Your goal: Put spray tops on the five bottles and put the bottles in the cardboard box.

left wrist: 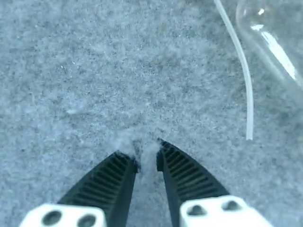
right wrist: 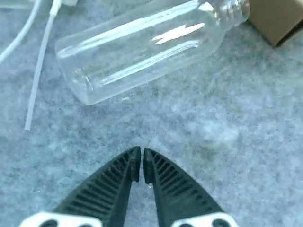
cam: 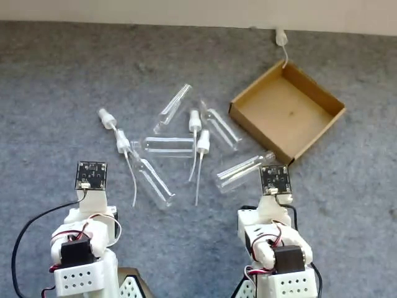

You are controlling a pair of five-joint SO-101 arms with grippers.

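Observation:
Five clear bottles lie uncapped on the grey carpet: one [cam: 172, 109] far left of centre, one [cam: 169, 146] in the middle, one [cam: 153, 180] nearest the left arm, one [cam: 223, 127] beside the box, one [cam: 244, 172] just ahead of the right arm. White spray tops with long tubes lie among them [cam: 107, 118] [cam: 122, 141] [cam: 195, 121]. The open cardboard box [cam: 286, 112] sits at the right. My left gripper [left wrist: 147, 158] is shut and empty over bare carpet. My right gripper [right wrist: 142, 163] is shut and empty, just short of a bottle [right wrist: 147, 47].
Another spray top [cam: 203, 141] lies mid-table, and one more [cam: 282, 38] beyond the box by the far edge. A dip tube [left wrist: 246, 80] and a bottle [left wrist: 272, 42] lie ahead of the left gripper. The box corner [right wrist: 279, 16] is near the right gripper's bottle.

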